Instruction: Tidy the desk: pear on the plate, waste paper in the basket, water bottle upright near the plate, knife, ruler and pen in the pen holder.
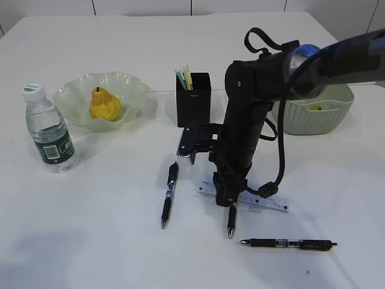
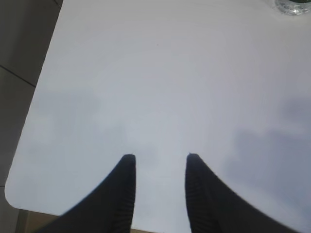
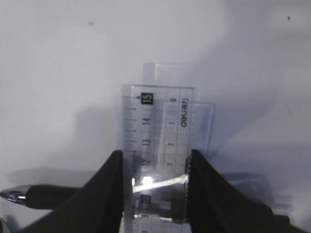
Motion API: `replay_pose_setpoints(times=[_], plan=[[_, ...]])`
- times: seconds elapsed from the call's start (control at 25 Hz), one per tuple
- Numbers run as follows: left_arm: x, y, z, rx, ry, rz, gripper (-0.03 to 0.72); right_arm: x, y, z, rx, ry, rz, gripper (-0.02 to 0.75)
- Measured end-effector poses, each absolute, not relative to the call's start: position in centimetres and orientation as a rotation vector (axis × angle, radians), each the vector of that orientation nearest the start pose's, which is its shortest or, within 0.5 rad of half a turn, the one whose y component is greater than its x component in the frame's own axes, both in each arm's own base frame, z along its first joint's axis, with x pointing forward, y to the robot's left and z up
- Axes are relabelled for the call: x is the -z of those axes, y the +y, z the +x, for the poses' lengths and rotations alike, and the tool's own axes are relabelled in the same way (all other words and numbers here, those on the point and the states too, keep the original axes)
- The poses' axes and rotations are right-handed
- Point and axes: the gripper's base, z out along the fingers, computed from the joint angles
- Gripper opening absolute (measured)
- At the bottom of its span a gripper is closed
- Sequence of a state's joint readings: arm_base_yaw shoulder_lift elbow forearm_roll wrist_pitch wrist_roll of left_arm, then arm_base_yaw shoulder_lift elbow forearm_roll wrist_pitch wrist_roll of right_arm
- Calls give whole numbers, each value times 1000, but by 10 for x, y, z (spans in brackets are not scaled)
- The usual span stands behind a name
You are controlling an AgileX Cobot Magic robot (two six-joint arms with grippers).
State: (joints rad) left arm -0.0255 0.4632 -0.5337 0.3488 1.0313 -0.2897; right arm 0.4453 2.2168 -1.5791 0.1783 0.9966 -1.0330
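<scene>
a broad white table (image 1: pixel 108 241) fills nearly the whole room as seen from the front, smooth and matte, with soft grey shadows lying across it. behind its far edge stands a pale wall (image 1: pixel 144 6) split by thin dark vertical seams. from the left side, the table's rounded corner (image 2: pixel 12 196) shows, and past it a grey floor (image 2: pixel 22 43) crossed by a dark joint line. the light is even and cool, with no hard glare on the tabletop.
</scene>
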Motion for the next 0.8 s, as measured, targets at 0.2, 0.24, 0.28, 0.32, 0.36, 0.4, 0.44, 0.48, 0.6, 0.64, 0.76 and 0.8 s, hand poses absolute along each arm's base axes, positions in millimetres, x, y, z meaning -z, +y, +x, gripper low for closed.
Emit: replay_pose_setpoints(times=[0.2,0.24,0.28,0.32,0.36,0.4,0.44,0.48,0.6,0.64,0.76,0.8], plan=[[-280,25,67,-298,2378,-230,238,-123,197,381,-211,2363,-1957,296],[-280,25,67,-298,2378,-230,238,-123,197,381,-211,2363,-1957,296],[-280,25,67,-298,2378,-230,238,-123,197,381,-211,2363,-1957,296],[-280,25,67,-298,2378,-230,238,-123,197,381,-212,2366,-1962,296],[-280,25,67,-298,2378,-230,238,-124,197,381,-214,2367,-1964,296],[-280,25,67,-298,2378,-230,238,-123,197,381,-217,2372,-1972,296],[-280,25,67,-298,2378,-230,239,-125,197,381,-224,2377,-1980,296],[-280,25,67,-298,2378,-230,238,-126,197,381,-229,2382,-1990,296],[-280,25,67,-298,2378,-230,238,-135,199,385,-238,2385,-1994,296],[-280,25,67,-298,2378,-230,238,-138,200,386,-238,2387,-1988,296],[-280,25,67,-298,2378,-230,238,-143,201,387,-249,2424,-1949,296],[-280,25,67,-298,2378,-230,238,-143,201,387,-258,2439,-1938,296]])
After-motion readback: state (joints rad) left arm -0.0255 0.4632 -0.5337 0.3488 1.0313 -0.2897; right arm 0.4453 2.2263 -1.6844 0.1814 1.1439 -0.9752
